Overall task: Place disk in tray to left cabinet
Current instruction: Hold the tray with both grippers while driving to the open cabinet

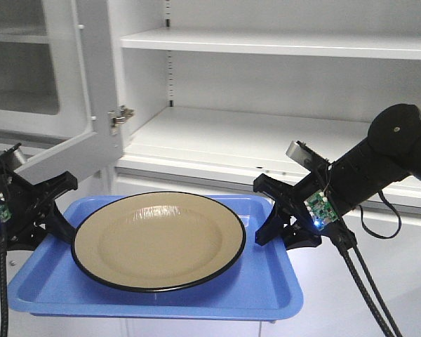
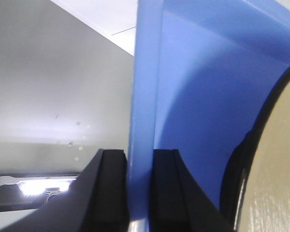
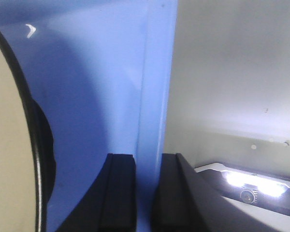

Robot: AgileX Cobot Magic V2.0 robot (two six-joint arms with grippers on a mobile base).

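Left gripper (image 1: 62,207) and right gripper (image 1: 266,210) each pinch tray (image 1: 266,298) rim, opposite ends; disk (image 1: 158,242) lies mid-tray, before open cabinet (image 1: 266,140).

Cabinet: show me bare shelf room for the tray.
Lower shelf is bare from the hinge rightward; upper shelf too. The tray is crowded: the disk nearly fills it, left gripper and right gripper clamp its ends.
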